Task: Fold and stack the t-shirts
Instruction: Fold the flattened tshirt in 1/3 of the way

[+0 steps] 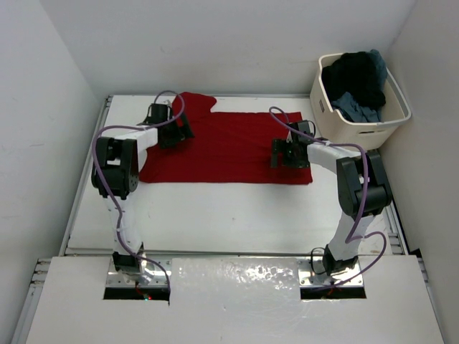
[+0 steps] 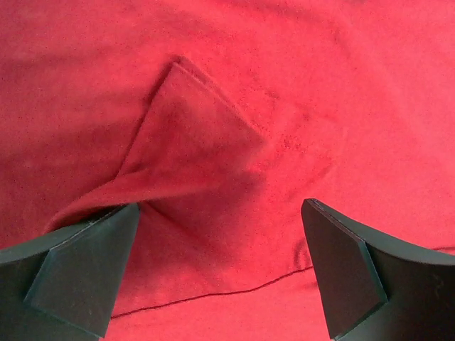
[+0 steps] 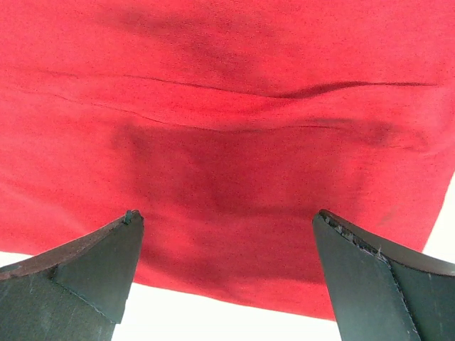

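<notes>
- Looking out from the near edge of the bench (image 1: 229,215), I see bare white surface between my two bases and the cloth.
- The red t-shirt (image 1: 229,147) lies spread flat across the bench, closer to the far edge, with one sleeve poking out at its far left.
- My left gripper (image 1: 174,130) hangs over the shirt's left end, jaws spread wide and holding nothing.
- My right gripper (image 1: 288,154) hangs over the shirt's right end, close to its near hem, also released and empty.
- A purple cable (image 1: 107,143) loops along each arm, above the cloth.
- Only the left wrist view shows a raised triangular pleat of red cloth ahead of my left fingers (image 2: 85,263), with a hem line just below it.
- Only the right wrist view shows long creases running across the cloth, and white bench past the shirt's edge, between my right fingers (image 3: 370,284).
- At the far right corner stands a cream tub (image 1: 362,129), apart from the red shirt. It holds a black shirt (image 1: 355,72) heaped over a blue-grey shirt (image 1: 355,107).
</notes>
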You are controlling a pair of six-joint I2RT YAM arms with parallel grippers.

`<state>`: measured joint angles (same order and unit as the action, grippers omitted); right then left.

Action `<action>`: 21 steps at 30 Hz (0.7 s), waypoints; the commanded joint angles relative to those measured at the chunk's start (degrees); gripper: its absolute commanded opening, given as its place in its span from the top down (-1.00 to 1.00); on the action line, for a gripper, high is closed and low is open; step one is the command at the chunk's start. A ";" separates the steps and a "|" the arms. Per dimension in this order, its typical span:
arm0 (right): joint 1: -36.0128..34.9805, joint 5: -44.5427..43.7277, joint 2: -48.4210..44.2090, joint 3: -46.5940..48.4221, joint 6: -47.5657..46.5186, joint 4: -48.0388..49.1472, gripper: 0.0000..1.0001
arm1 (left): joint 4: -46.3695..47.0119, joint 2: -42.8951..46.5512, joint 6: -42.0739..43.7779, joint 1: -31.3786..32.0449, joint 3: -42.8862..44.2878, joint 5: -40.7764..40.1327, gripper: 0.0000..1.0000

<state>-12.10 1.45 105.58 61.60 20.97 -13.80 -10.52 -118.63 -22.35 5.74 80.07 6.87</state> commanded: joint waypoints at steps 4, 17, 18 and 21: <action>0.14 -2.32 0.15 0.18 -1.02 -0.70 -0.98 | 4.02 -3.10 0.11 -3.80 4.21 4.20 -0.99; 0.23 -4.88 -0.46 0.27 -1.90 -2.02 -0.98 | 4.03 -4.60 -5.95 -10.48 7.11 6.49 -1.00; 0.23 -4.79 -0.72 0.36 -2.33 -1.93 -0.98 | 3.85 -3.90 -5.69 -10.48 6.33 6.57 -0.99; 0.23 -4.44 -2.04 0.45 -2.78 -1.32 -0.98 | 4.37 0.58 -4.90 -10.31 3.09 4.03 -1.00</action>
<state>-12.08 -2.50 106.28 61.60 19.55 -16.12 -7.49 -122.67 -27.44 -4.34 85.06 12.78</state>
